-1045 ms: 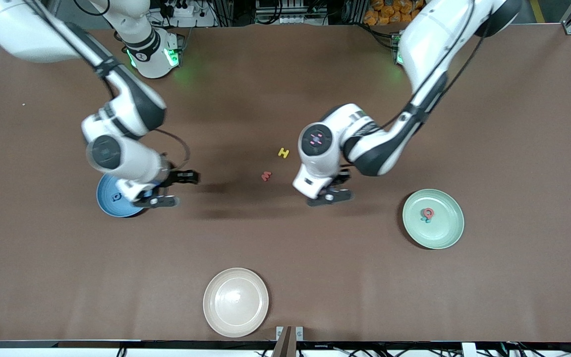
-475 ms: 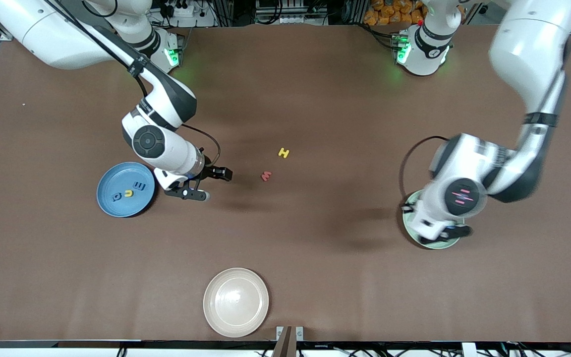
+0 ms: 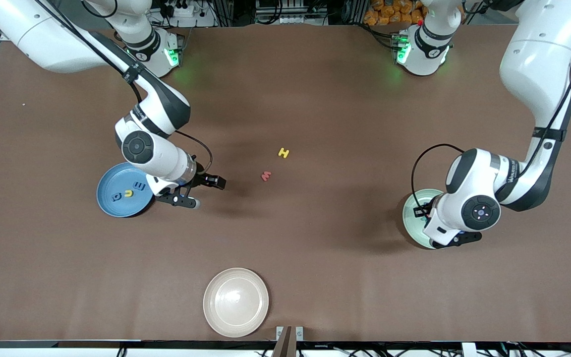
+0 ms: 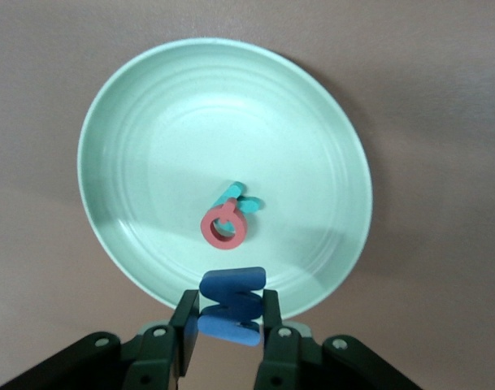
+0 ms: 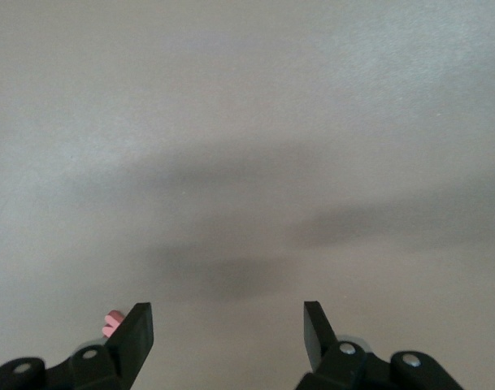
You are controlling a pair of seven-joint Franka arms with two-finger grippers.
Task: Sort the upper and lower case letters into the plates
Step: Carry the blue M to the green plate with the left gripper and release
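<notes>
The left gripper (image 4: 229, 318), clamped on a blue letter (image 4: 231, 304), hangs over the pale green plate's (image 4: 141, 146) rim, while the right gripper (image 3: 194, 192) waits, fingers apart, above the desk (image 3: 315, 258).

Hidden or unreadable items, as I see them from the console:

- Pale green plate (image 3: 411, 218): in my front view, largely covered by the left arm's wrist; its contents are hidden there.
- Left end effector (image 4: 228, 313): finger bases cut off by the wrist picture's edge.
- Blue letter (image 4: 231, 305): pinched with its zigzag face towards the camera, but I cannot tell N from Z.
- Teal letter (image 4: 239, 199): partly under the red ring-shaped letter (image 4: 224, 228); shape unclear.
</notes>
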